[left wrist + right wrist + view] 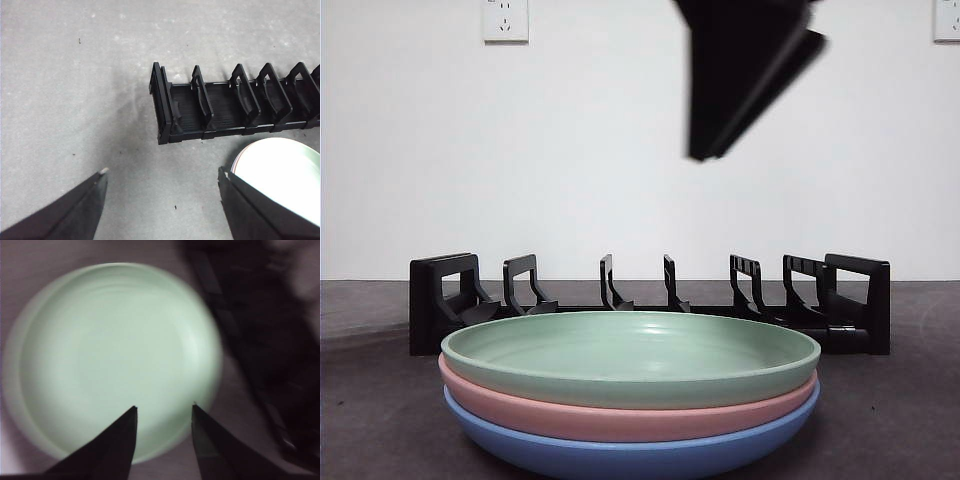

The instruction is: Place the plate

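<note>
Stacking green plate [630, 357] on pink plate [620, 412] on blue plate [630, 450], the pile sits near the table's [360, 420] front edge, before the rack [650, 305]. Left gripper [162, 175] is spread wide beside the rack's end. Right gripper [164, 409], jaws parted, empty, hangs above the green plate.

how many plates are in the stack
3: green plate on top, pink plate under it, blue plate at the bottom, all in front of the rack.
</note>
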`<action>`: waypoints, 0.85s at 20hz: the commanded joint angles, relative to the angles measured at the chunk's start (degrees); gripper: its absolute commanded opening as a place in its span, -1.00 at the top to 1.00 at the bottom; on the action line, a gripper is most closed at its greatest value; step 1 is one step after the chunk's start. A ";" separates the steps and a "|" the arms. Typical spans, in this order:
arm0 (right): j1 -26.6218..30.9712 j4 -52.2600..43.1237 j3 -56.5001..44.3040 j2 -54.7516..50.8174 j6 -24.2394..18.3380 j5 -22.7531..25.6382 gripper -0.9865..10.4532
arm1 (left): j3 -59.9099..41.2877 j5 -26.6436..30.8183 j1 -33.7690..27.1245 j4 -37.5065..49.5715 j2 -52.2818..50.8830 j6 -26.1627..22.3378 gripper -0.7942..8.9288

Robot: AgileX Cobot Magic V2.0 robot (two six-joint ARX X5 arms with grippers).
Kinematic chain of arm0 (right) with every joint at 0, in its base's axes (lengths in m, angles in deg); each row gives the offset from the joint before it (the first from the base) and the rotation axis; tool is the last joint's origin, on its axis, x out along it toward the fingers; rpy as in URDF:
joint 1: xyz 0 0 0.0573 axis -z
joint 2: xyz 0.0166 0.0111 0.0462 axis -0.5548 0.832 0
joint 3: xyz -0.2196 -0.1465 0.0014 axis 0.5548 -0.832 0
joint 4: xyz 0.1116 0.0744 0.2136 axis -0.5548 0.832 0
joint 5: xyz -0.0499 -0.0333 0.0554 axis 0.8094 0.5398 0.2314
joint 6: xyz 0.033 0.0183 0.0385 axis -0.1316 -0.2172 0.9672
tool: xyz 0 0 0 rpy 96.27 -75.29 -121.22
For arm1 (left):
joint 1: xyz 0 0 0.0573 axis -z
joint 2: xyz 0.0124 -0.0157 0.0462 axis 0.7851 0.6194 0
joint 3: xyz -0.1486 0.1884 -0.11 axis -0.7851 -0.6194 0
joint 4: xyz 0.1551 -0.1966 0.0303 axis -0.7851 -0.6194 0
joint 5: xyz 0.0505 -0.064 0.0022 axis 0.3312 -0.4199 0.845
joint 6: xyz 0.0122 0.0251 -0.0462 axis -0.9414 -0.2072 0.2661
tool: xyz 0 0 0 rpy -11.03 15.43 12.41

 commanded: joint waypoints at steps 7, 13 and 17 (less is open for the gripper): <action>31.71 -14.38 0.74 -3.41 3.56 -8.17 0.52 | 1.18 0.20 0.11 0.92 1.44 0.20 0.13; 37.92 -17.20 0.76 -3.45 4.85 -9.49 0.70 | 1.18 0.17 0.11 0.39 1.36 0.20 0.29; 37.81 -16.61 0.76 -3.52 5.07 -12.02 0.79 | 1.20 0.11 0.15 0.13 1.33 -0.44 0.82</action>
